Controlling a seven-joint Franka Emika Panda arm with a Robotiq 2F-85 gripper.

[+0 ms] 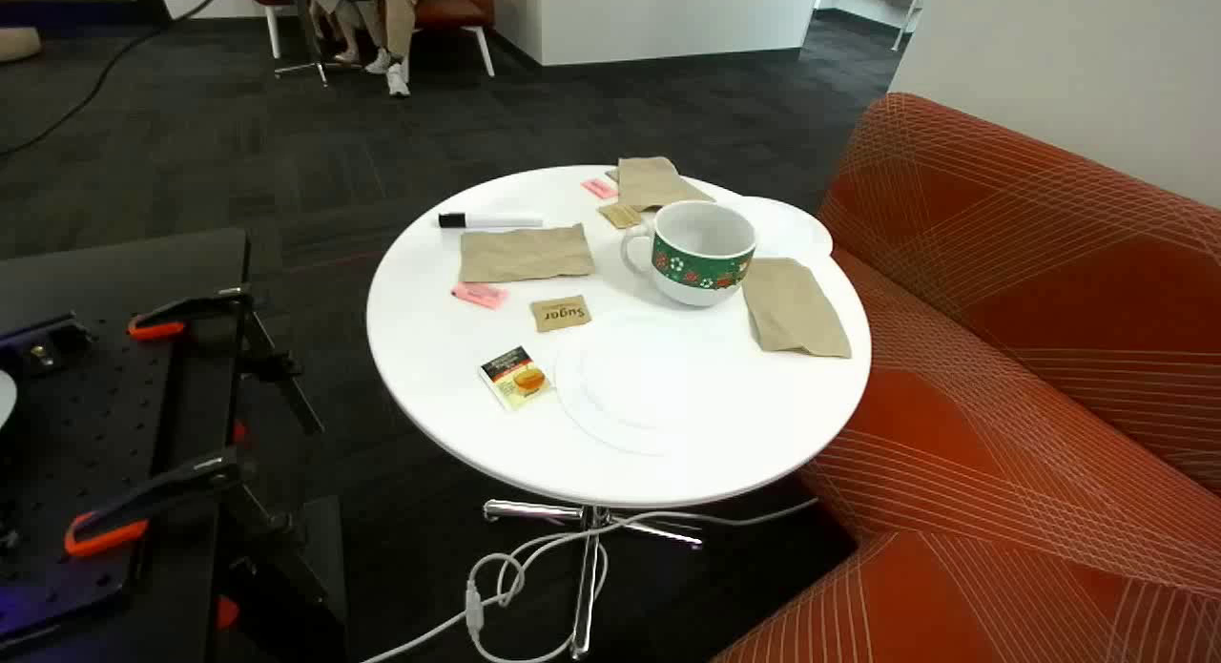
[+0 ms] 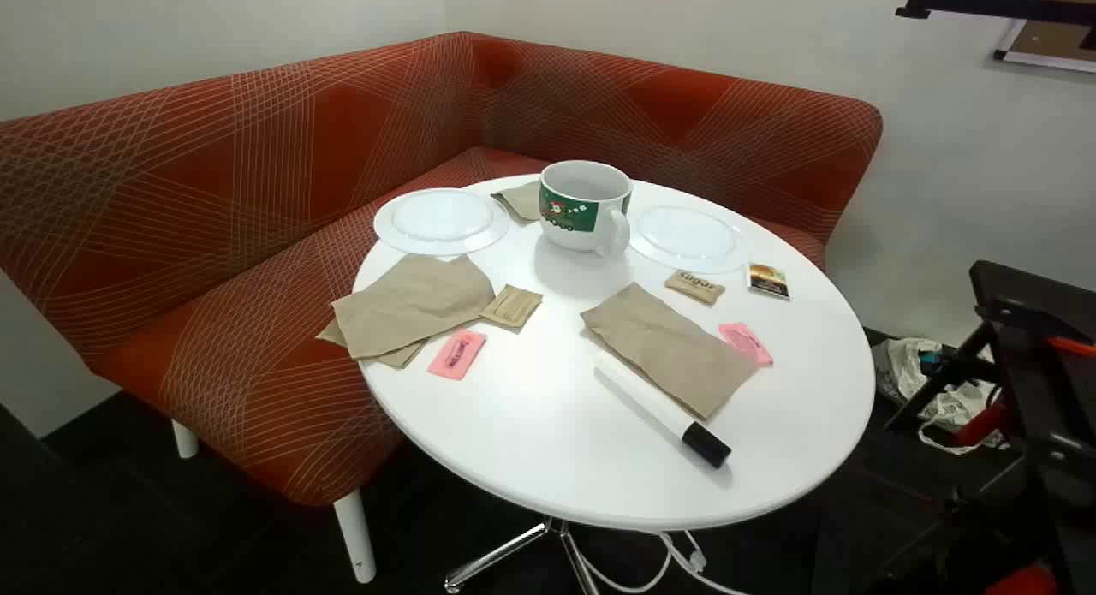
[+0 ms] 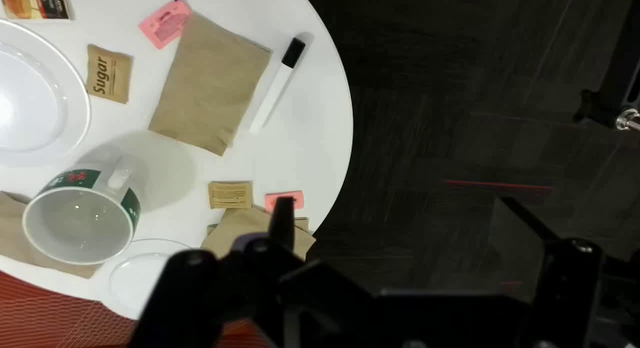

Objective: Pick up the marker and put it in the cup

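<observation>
You've got a cluttered round table (image 1: 763, 424), your empty gripper (image 3: 397, 208) with jaws spread wide, and the mug (image 1: 701, 267) upright. Come down a bit off and you'd probably snag the brown napkin (image 3: 207, 85) just beside your marker (image 3: 276, 89). It lies flat near the table's rim, roughly parallel to the napkin's long side, black cap (image 3: 293, 52) pointing rimward.

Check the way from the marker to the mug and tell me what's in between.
A flat brown napkin lies close beside the marker, on the straight line to the mug. Nothing tall shows between them, so a lifted marker should probably pass over without trouble.
</observation>
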